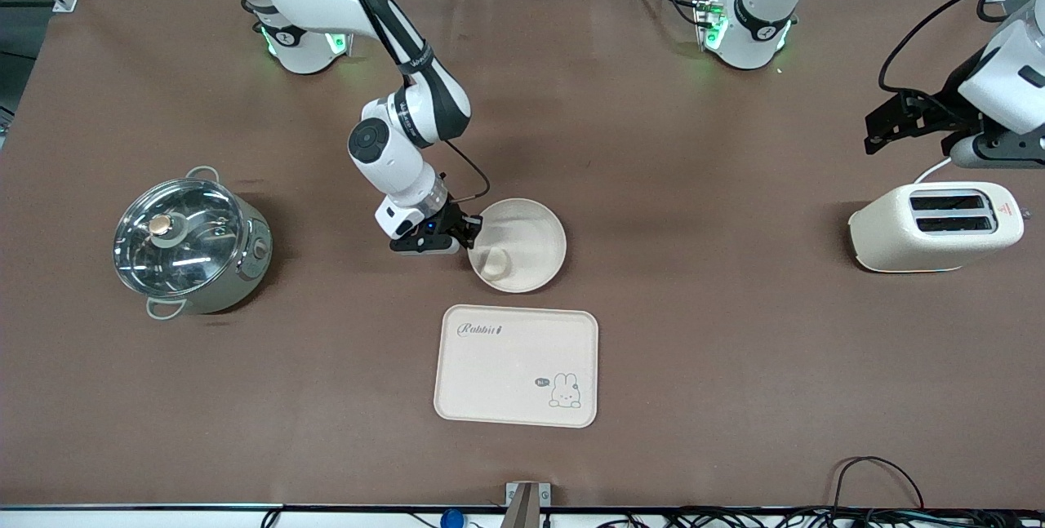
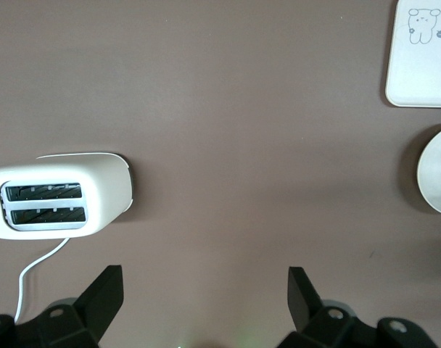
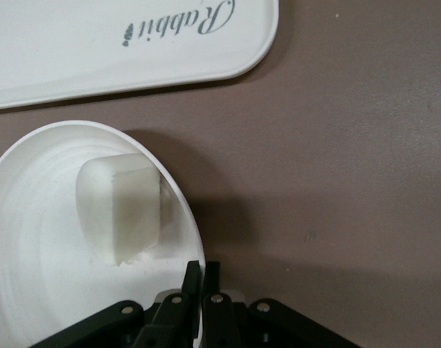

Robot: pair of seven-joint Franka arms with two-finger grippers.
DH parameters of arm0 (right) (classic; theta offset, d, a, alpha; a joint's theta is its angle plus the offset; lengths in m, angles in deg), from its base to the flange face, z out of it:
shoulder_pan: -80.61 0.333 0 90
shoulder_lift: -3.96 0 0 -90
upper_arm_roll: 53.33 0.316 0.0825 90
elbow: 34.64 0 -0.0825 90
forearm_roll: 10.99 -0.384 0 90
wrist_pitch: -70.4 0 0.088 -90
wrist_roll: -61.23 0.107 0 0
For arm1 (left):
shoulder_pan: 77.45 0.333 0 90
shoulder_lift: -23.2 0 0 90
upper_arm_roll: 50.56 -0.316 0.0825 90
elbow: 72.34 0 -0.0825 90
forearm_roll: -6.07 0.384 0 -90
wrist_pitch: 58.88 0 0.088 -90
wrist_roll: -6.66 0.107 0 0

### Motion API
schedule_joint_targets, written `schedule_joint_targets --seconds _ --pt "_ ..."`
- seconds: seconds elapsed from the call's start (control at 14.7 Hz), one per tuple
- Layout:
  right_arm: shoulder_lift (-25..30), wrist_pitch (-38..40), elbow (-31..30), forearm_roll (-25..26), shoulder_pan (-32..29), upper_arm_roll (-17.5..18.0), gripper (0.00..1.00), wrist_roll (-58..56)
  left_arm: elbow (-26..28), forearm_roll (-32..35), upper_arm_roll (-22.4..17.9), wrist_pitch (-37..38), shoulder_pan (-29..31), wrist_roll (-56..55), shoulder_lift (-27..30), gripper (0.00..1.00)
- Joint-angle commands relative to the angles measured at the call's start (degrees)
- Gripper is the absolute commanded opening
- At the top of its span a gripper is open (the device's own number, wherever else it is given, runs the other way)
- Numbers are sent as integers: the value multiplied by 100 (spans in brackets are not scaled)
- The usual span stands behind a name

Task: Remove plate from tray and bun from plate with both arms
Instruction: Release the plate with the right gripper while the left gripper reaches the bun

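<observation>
The round cream plate [image 1: 526, 241] is near the table's middle, just farther from the front camera than the rabbit tray. The pale bun [image 1: 495, 264] lies in it near the rim. My right gripper [image 1: 471, 232] is shut on the plate's rim on the side toward the right arm's end. In the right wrist view the plate [image 3: 39, 239] holds the bun [image 3: 122, 210], and my right gripper [image 3: 203, 270] pinches the rim. My left gripper [image 1: 878, 130] is open and empty, up over the toaster's end of the table; it shows open in the left wrist view [image 2: 204, 290].
A cream rectangular rabbit tray [image 1: 517, 365] lies nearer the front camera than the plate. A steel pot with a glass lid [image 1: 189, 241] stands toward the right arm's end. A cream toaster [image 1: 937, 226] with its cord stands toward the left arm's end, below the left gripper.
</observation>
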Motion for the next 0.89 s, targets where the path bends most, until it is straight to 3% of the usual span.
schedule_joint_targets --seconds 0.0,0.07,0.14,0.27,0.55,0.82 --pt "-3 -124 -28 -226 0 2 22 20 -222 13 28 -122 -69 -78 -316 100" --pt "5 -115 -11 -348 0 2 51 108 -187 4 45 -314 -87 -96 -456 100" --pt "66 -89 7 -428 0 -7 64 161 -169 -5 89 -481 -131 -139 -579 100" --pt "495 286 16 -446 -123 -33 100 206 -169 -22 115 -746 -192 -289 -921 100" --pt "1217 1824 322 -359 -1062 -112 100 -135 -73 -93 221 -1438 -490 -490 -1590 100" --pt "1596 2467 332 -96 -1669 -218 100 -945 68 -93 230 -1959 -1245 -1789 -1951 100"
